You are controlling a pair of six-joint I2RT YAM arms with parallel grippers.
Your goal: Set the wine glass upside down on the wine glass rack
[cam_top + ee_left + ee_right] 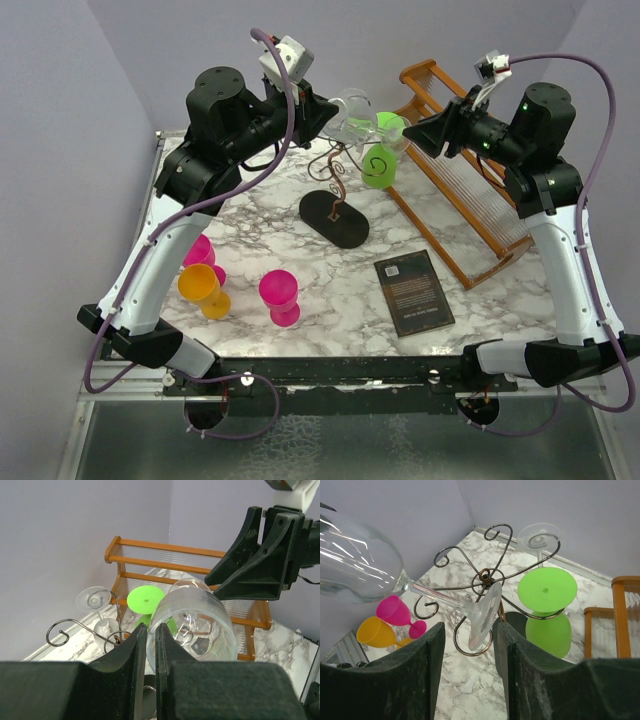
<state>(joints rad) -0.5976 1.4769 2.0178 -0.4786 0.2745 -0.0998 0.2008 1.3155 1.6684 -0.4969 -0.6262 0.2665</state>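
Observation:
My left gripper [335, 112] [148, 626] is shut on the rim of a clear wine glass [355, 108] [197, 625]. It holds the glass on its side, high over the wire wine glass rack [335, 185] [485, 577]. In the right wrist view the bowl [355, 565] is at the left and the foot [485, 612] points at my right gripper [408, 135] [470, 627]. That gripper is open and empty, and the foot is just ahead of its fingers. A green glass [380, 160] [547, 590] and another clear glass [97, 610] [538, 537] hang upside down on the rack.
A wooden slatted dish rack [460, 190] [175, 555] stands at the back right. A black book [413, 290] lies at the front right. Two pink glasses [280, 295] [200, 250] and an orange one [200, 285] sit at the front left.

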